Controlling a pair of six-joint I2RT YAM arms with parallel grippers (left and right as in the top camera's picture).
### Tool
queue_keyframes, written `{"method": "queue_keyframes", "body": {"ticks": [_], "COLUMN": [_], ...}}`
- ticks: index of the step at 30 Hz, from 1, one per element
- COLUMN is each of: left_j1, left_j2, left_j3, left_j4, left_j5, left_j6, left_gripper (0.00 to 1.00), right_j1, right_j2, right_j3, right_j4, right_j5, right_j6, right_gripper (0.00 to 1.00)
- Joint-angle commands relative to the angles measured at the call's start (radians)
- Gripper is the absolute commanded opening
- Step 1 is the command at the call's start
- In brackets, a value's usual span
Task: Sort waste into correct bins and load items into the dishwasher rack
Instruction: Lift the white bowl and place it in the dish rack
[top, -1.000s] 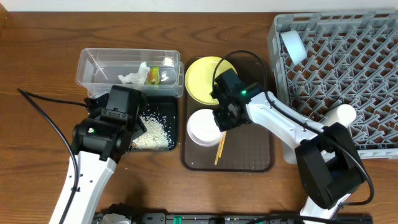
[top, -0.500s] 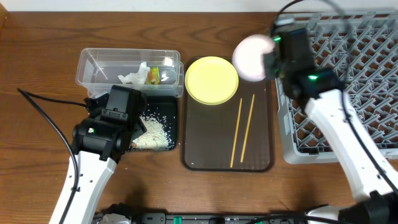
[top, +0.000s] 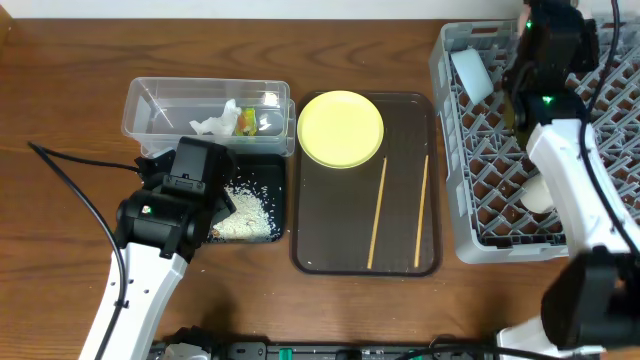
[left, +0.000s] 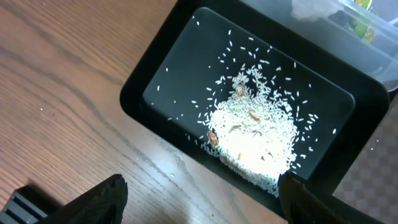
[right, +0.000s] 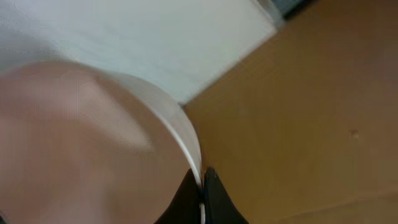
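My right gripper (right: 202, 186) is shut on the rim of the white bowl (right: 93, 143). In the overhead view it (top: 547, 45) is above the far end of the grey dishwasher rack (top: 600, 150), and the bowl is hidden under the wrist. A light blue bowl (top: 470, 72) and a small cup (top: 540, 192) sit in the rack. The yellow plate (top: 341, 128) and two chopsticks (top: 378, 212) lie on the brown tray (top: 330, 255). My left gripper (left: 202, 205) is open and empty over the near edge of the black tray (left: 155, 74), which holds rice (left: 255, 134).
The clear tub (top: 160, 105) behind the black tray (top: 275, 170) holds the tissue (top: 212, 124) and the green-and-orange wrapper (top: 246, 120). A black cable (top: 80, 165) trails left of my left arm (top: 165, 215). Bare wooden table (top: 60, 250) surrounds everything.
My right gripper lifted the white bowl off the brown tray and carried it right and back over the rack. The chopsticks now lie apart on the tray. My left arm has not moved.
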Motion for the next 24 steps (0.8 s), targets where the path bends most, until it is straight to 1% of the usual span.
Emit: {"method": "queue_keyframes", "body": {"ticks": [1,6,10,13,19,24], "left_j1": [0.005,0.005,0.005,0.005,0.005,0.005], "left_j2": [0.003,0.003,0.003,0.003,0.003,0.003], "left_j3": [0.006,0.006,0.006,0.006,0.006,0.006], "left_j4": [-0.003,-0.003,-0.003,-0.003,-0.003,-0.003], "left_j5": [-0.019,-0.019,-0.019,-0.018,-0.011,-0.011], "left_j6": [-0.013,-0.013,-0.012,-0.012,-0.013,-0.013], "left_gripper": [0.80,0.80,0.80,0.80,0.80,0.80], "right_j1": [-0.042,-0.063,-0.064,-0.058,-0.040,-0.027], "right_j2": [0.072,0.185,0.265,0.326,0.392,0.405], "right_j3": [0.005,0.005,0.005,0.005,0.005,0.004], "right_j4": [0.101,0.288,0.359,0.361,0.362,0.359], "right_j5": [0.148,0.264,0.270,0.209,0.210,0.208], "right_j6": [-0.094,-0.117,-0.116,-0.117,-0.116,-0.098], "right_gripper": [0.01,0.01,0.01,0.01,0.01,0.01]}}
